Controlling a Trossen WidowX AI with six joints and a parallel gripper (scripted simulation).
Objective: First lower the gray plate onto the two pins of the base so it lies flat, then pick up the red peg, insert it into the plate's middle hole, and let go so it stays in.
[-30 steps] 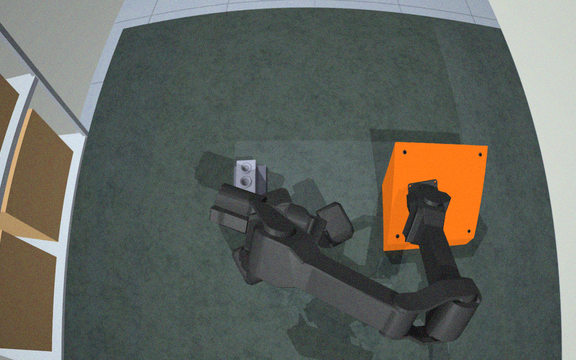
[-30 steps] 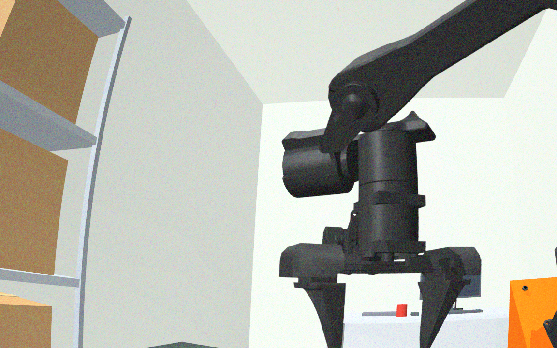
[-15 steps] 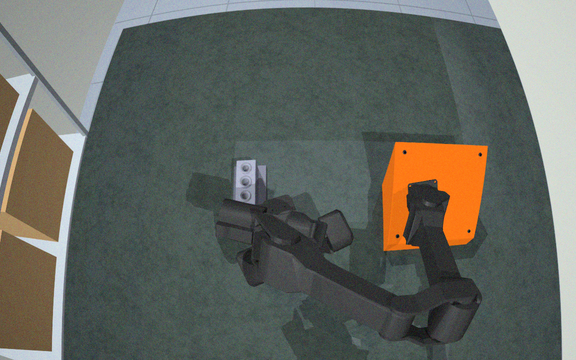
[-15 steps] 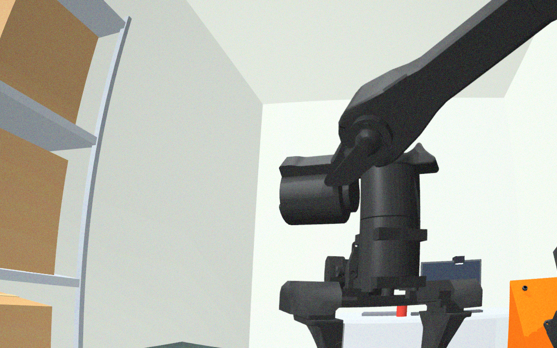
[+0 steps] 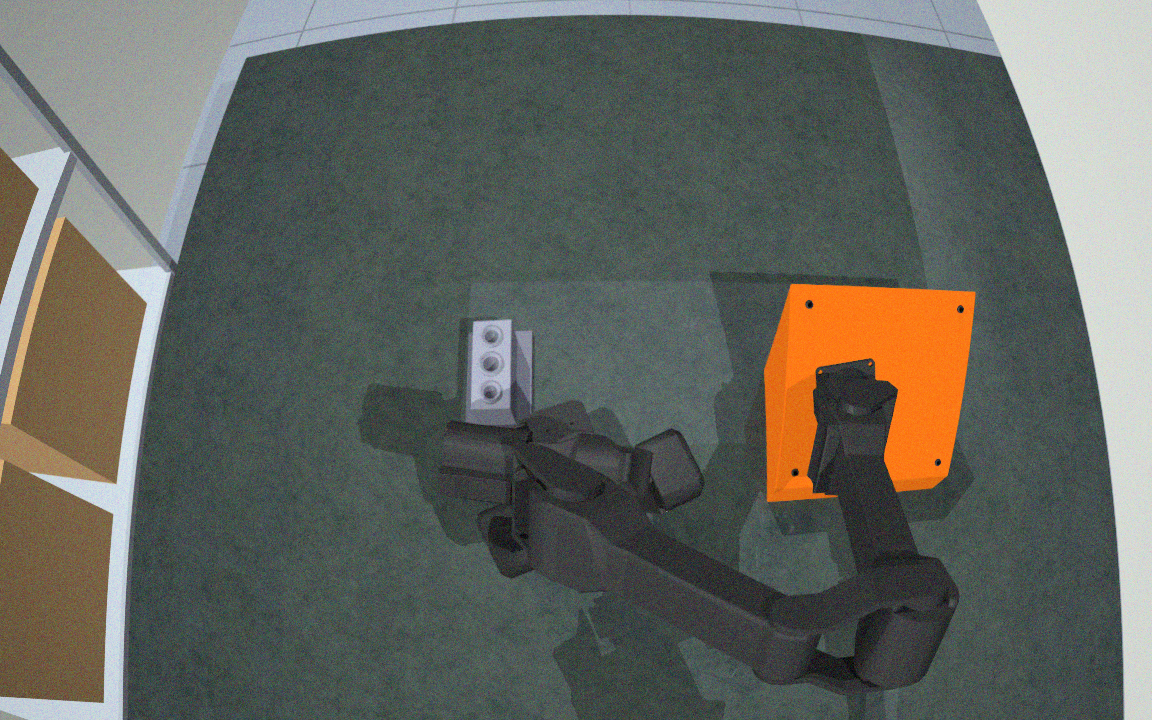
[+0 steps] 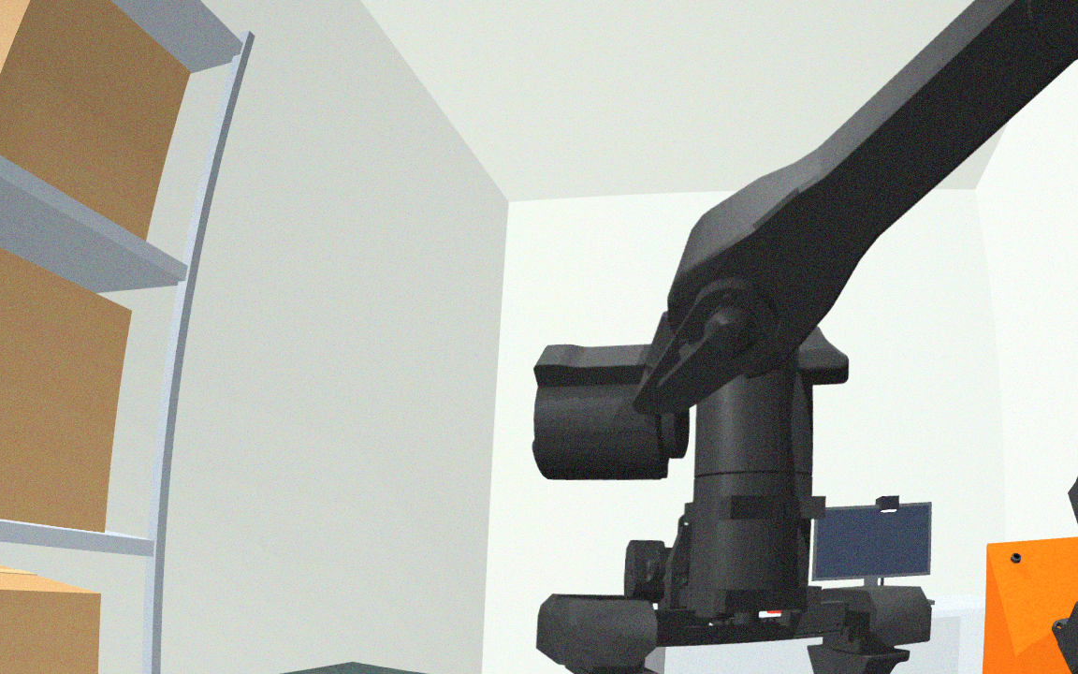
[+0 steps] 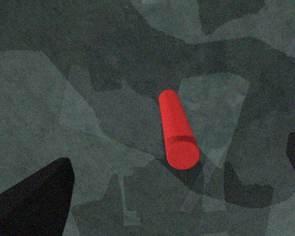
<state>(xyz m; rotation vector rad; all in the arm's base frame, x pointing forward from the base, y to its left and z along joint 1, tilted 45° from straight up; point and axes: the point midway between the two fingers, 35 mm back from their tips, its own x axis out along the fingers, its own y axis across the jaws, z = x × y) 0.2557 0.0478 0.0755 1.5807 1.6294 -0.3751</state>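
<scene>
The red peg (image 7: 177,133) stands upright on the dark green mat (image 7: 56,92) (image 5: 562,179). In the wrist view it sits between my two dark fingers. My gripper (image 7: 181,157) (image 5: 495,501) is open wide and empty, pointing straight down over the peg and close to the mat. In the overhead view the arm hides the peg. The gray plate (image 5: 490,362), with three holes in a row, sits on top of the gray base (image 5: 524,376), just behind the gripper. In the side view only the gripper's body (image 6: 735,620) shows; its fingers are cut off by the frame.
The orange mounting block (image 5: 902,340) (image 6: 1020,594) carries the arm's foot at the right. Shelves with brown boxes (image 5: 52,358) (image 6: 40,352) stand along the left edge. A monitor (image 6: 869,540) stands on a desk far behind.
</scene>
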